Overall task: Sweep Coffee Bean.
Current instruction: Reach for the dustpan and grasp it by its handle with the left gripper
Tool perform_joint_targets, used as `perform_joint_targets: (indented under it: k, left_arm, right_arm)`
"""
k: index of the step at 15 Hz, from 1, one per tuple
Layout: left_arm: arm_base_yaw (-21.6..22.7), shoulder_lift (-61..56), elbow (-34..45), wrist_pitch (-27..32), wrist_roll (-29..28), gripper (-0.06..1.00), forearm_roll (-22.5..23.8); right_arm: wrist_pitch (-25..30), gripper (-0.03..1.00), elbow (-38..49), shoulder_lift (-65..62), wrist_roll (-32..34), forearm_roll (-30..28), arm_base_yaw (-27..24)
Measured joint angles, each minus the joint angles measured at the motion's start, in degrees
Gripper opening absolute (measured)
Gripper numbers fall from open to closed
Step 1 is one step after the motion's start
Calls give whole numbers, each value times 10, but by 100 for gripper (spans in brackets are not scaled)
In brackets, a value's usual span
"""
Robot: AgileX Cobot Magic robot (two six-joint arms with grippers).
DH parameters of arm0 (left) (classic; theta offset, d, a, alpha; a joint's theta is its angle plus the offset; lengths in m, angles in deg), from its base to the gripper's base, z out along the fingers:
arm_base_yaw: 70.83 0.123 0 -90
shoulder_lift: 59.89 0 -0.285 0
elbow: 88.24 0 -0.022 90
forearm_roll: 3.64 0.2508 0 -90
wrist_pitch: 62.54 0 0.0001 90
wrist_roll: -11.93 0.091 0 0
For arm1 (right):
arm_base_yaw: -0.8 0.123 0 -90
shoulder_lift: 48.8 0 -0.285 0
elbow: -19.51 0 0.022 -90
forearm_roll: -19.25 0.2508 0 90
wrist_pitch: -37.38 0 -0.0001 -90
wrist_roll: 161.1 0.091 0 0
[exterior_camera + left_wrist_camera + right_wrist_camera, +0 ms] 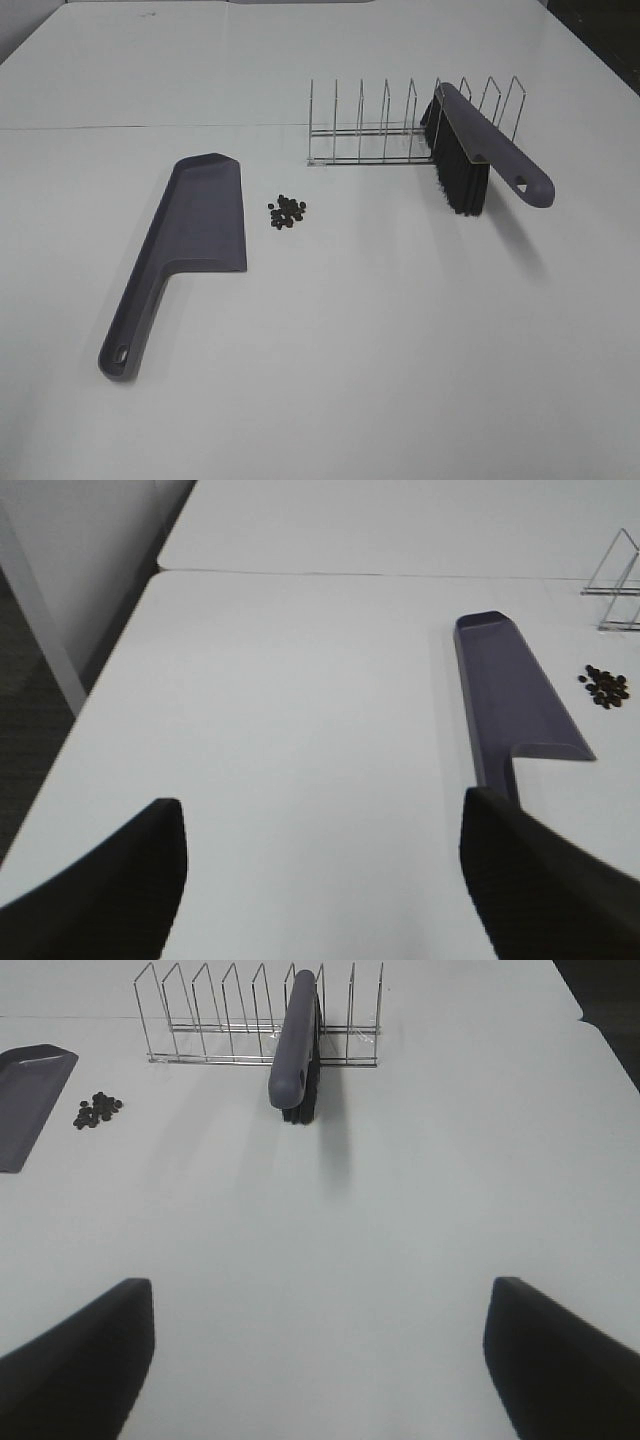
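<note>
A small pile of dark coffee beans (287,211) lies on the white table, just right of the purple-grey dustpan (190,235). The beans also show in the left wrist view (606,685) and the right wrist view (97,1110). The dustpan lies flat, handle toward the front (515,690). A purple-grey brush (480,150) with black bristles leans in a wire rack (385,130); it also shows in the right wrist view (297,1045). My left gripper (320,880) is open and empty, near the table's front left. My right gripper (320,1350) is open and empty, in front of the brush.
The wire rack (250,1015) stands at the back, behind the beans. The table's left edge (110,670) drops off beside the left gripper. A seam (150,127) runs across the table at the back.
</note>
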Motion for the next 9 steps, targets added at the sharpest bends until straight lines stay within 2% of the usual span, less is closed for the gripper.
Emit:
perform_joint_targets:
  k: [2,5,8,9]
  left_arm:
    - [0,111,-22,-29,2,71,-60]
    - [0,283,-91,-34,24,71,-112]
    - [-8,466,-167,-36,48,71,-138]
    - [-14,490,-177,-36,49,71,-138]
  right_arm:
    - [0,79,0,0,0,0,0]
    - [0,79,0,0,0,0,0]
    - [0,79,0,0,0,0,0]
    - [0,79,0,0,0,0,0]
